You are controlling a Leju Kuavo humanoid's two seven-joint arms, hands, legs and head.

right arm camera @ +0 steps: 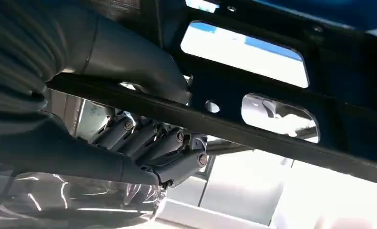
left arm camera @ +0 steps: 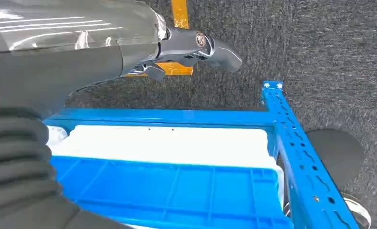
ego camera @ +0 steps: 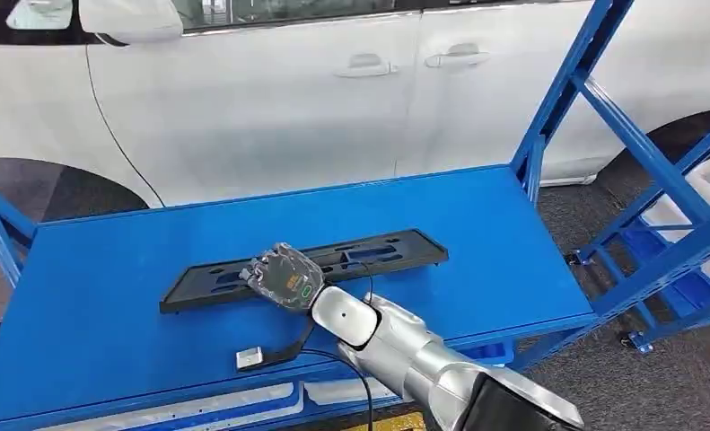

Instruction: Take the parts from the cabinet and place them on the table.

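White car [ego camera: 270,99] just behind blue table [ego camera: 512,242] — black part [ego camera: 369,253] in right hand [ego camera: 284,277]

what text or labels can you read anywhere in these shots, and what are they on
No text can be read in any view.
The back of the right hand carries a small orange marking and a green-ringed mark, both too small and blurred to read.
The black part on the blue table shows no lettering.
The small white tag near the table's front edge looks blank.
The white car behind shows no badge or plate.
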